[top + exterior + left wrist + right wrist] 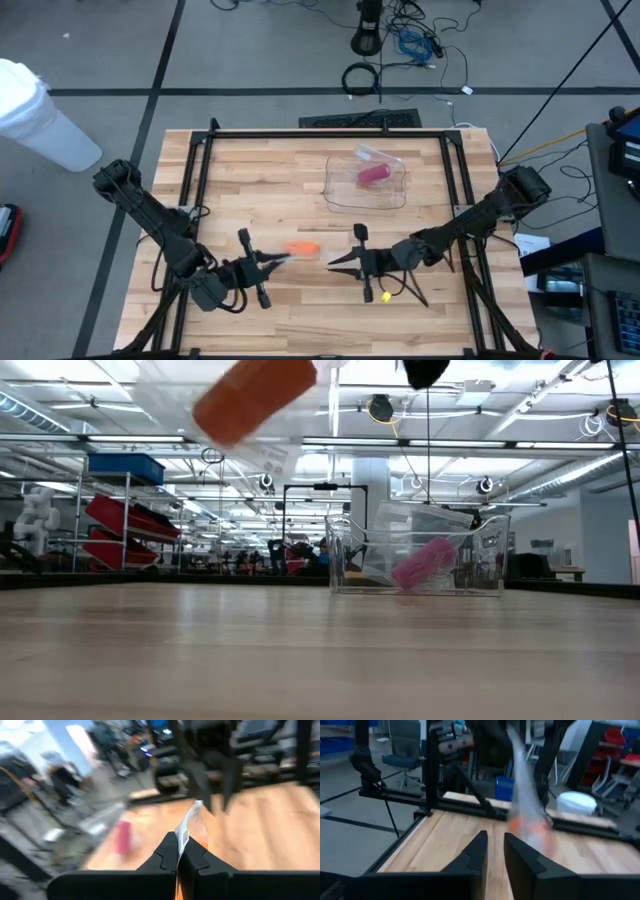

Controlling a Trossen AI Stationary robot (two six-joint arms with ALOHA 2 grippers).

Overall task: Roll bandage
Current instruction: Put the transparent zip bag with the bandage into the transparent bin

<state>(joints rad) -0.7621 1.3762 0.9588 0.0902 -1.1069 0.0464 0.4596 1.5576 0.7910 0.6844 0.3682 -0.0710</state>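
The orange bandage is held above the table, in front of the clear box containing a pink roll. The left gripper is shut on the bandage's clear wrapper. The right gripper lies just beyond the bandage's other end, jaws slightly apart and empty. The bandage's long axis runs between both jaws. The low view alone shows the bandage clear of the table.

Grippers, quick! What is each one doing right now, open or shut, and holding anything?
Left gripper: shut on the clear wrapper of the orange bandage.
Right gripper: slightly open, holding nothing.
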